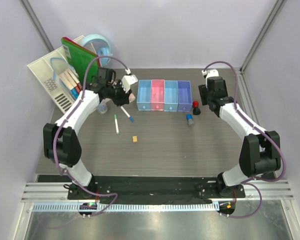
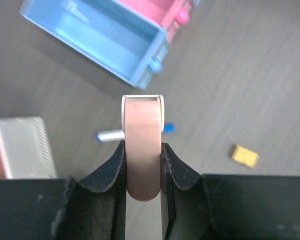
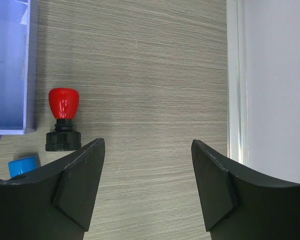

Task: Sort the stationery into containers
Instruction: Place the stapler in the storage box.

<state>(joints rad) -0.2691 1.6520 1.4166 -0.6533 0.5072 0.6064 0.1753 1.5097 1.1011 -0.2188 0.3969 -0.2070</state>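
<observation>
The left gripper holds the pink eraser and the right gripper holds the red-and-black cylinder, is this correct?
Wrong only for the right gripper: the right wrist view shows it open and empty, the red-and-black cylinder standing free beside it.

Left hand (image 2: 143,152) clamped, right hand (image 3: 147,145) spread wide.
From bases at the bottom of the overhead view, the left arm (image 1: 77,112) arches toward the upper centre-left, both fingers pinching a pink eraser (image 2: 143,125) that juts out past the tips. The right arm (image 1: 237,117) bends up the right side, hand pointing downward and gripping nothing.
</observation>
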